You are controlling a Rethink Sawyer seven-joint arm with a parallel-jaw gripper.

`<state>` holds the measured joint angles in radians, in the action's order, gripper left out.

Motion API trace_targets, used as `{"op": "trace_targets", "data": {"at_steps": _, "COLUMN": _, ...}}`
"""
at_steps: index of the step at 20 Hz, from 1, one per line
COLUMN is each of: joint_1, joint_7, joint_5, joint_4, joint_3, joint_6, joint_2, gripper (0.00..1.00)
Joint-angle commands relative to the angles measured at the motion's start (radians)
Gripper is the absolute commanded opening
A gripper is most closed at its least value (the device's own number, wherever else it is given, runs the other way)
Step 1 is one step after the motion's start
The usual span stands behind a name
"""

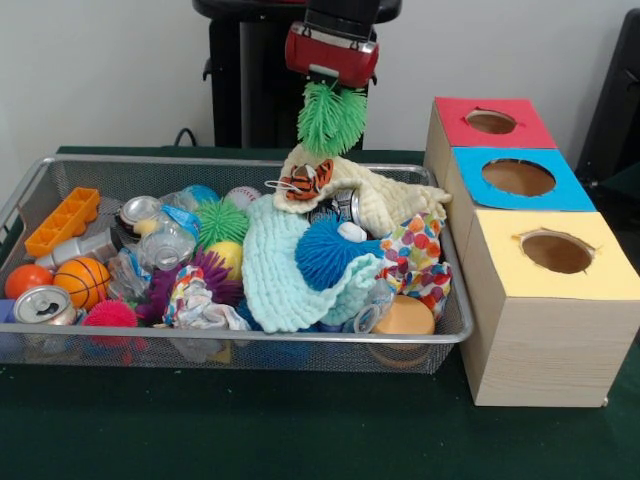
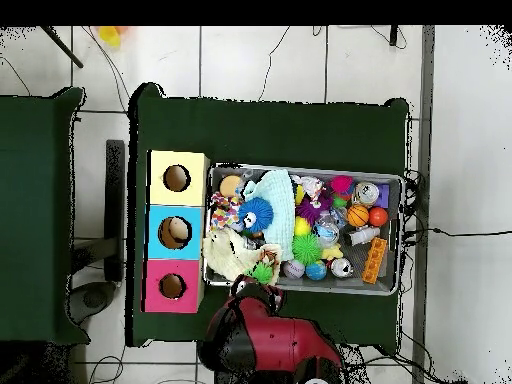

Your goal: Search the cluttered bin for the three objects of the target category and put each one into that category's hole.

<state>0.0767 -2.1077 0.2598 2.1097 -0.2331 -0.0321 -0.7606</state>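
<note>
The bin [image 1: 60, 165] fills the frame's left and centre. At top centre the gripper [image 1: 331, 82] hangs, clenched on a green spiky ball [image 1: 331, 118], not a target. Judged next: discard it, then reach the tiger [image 1: 305, 181] just below.

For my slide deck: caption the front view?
Pincer lifts a green spiky ball above the cluttered bin beside three boxes.
</note>
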Motion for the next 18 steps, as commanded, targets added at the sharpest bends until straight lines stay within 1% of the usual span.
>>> {"op": "trace_targets", "data": {"at_steps": 1, "joint_1": 0.03, "joint_7": -0.19, "joint_5": -0.026, "joint_4": 0.052, "joint_3": 0.019, "joint_6": -0.127, "joint_2": 0.047, "gripper": 0.0}}
{"op": "trace_targets", "data": {"at_steps": 5, "joint_1": 0.04, "joint_7": -0.177, "joint_5": -0.028, "joint_4": 0.054, "joint_3": 0.022, "joint_6": -0.124, "joint_2": 0.046, "gripper": 0.0}}
{"op": "trace_targets", "data": {"at_steps": 7, "joint_1": 0.036, "joint_7": -0.169, "joint_5": -0.037, "joint_4": 0.045, "joint_3": 0.024, "joint_6": -0.101, "joint_2": 0.039, "gripper": 0.0}}
{"op": "trace_targets", "data": {"at_steps": 8, "joint_1": 0.024, "joint_7": -0.164, "joint_5": -0.052, "joint_4": 0.027, "joint_3": 0.028, "joint_6": -0.074, "joint_2": 0.034, "gripper": 0.0}}
{"op": "trace_targets", "data": {"at_steps": 10, "joint_1": 0.033, "joint_7": -0.151, "joint_5": -0.05, "joint_4": 0.015, "joint_3": 0.036, "joint_6": -0.052, "joint_2": 0.026, "gripper": 0.0}}
{"op": "trace_targets", "data": {"at_steps": 18, "joint_1": 0.11, "joint_7": -0.083, "joint_5": 0.001, "joint_4": -0.017, "joint_3": 0.073, "joint_6": -0.003, "joint_2": 0.003, "gripper": 0.0}}
